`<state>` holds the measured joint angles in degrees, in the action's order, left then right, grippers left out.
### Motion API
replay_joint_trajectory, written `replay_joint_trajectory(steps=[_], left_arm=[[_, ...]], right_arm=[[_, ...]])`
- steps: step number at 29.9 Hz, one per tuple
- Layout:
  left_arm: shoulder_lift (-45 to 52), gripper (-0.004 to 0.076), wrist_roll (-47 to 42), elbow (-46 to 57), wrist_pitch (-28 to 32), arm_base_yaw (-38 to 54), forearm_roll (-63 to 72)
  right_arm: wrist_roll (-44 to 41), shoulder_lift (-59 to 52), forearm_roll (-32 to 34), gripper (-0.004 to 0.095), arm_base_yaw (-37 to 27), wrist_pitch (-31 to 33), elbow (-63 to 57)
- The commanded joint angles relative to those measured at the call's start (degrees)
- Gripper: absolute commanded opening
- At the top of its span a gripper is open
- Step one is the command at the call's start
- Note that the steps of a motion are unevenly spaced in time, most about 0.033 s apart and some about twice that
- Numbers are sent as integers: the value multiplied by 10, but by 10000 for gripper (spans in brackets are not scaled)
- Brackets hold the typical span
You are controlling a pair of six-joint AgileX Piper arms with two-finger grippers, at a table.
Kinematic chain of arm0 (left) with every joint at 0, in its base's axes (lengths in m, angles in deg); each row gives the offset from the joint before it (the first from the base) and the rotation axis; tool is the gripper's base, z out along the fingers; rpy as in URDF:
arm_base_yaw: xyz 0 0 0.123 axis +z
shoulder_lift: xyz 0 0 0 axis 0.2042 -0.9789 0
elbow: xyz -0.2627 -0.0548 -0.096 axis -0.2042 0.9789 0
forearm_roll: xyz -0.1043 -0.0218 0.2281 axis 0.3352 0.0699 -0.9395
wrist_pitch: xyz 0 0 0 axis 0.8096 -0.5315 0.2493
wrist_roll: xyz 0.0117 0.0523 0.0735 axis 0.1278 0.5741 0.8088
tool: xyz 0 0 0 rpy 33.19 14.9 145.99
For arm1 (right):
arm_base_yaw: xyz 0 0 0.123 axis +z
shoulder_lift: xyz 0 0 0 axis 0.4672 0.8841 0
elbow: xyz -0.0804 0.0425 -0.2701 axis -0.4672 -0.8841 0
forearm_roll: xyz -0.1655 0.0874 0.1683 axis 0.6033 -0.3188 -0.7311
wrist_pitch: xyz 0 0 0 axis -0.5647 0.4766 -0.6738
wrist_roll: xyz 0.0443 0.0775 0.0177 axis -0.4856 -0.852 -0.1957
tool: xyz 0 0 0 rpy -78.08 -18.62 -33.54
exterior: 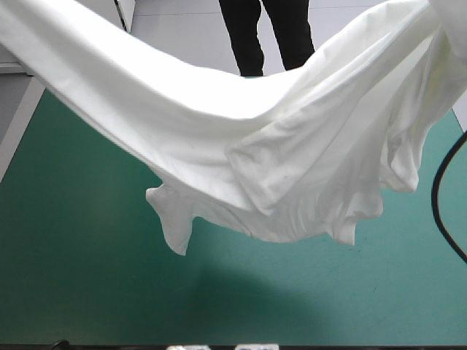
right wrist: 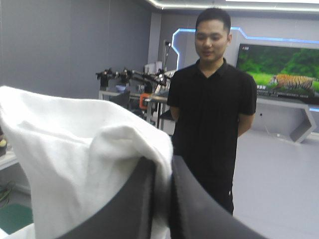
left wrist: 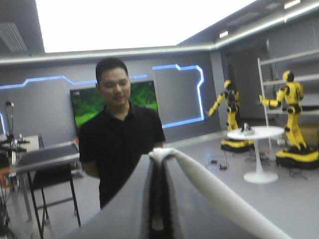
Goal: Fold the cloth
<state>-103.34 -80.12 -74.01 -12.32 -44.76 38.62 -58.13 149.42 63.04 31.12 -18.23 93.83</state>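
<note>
The white T-shirt (exterior: 292, 146) hangs lifted above the teal-green cover, stretched in a sagging band from the upper left to the upper right. A sleeve (exterior: 171, 219) and the rumpled hem dangle lowest, over the table's middle. Neither gripper shows in the high view. In the left wrist view my left gripper (left wrist: 158, 157) is shut on the T-shirt, a fold of cloth (left wrist: 214, 186) draped over its tip. In the right wrist view my right gripper (right wrist: 163, 164) is shut on the T-shirt, with bunched cloth (right wrist: 75, 149) beside its fingers. Both wrist views look level into the room.
The teal-green cover (exterior: 87, 284) lies below the hanging shirt, which throws a shadow on it toward the near edge. The table's left edge (exterior: 22, 131) runs along a pale floor strip.
</note>
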Motion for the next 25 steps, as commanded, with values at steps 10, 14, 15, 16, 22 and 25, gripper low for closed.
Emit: replay_joint_trajectory(steps=[10,14,15,16,22,25], left_arm=[[62,-9,0,177,-141,0,-64],[104,-9,-28,377,-140,0,-172],[104,-9,-41,425,-136,0,-197],[104,-9,-50,452,-132,0,-218],[23,-9,-130,623,-8,16,-286],[-38,-9,-132,619,16,44,-238]], right_arm=[[-45,-37,27,-17,-3,68,-149],[-50,-71,81,-17,-3,59,-313],[-50,-72,82,-17,-3,48,-346],[-50,-73,84,-17,-3,35,-387],[-48,-35,90,-17,-3,-131,-567],[-48,10,93,-17,-3,-166,-595]])
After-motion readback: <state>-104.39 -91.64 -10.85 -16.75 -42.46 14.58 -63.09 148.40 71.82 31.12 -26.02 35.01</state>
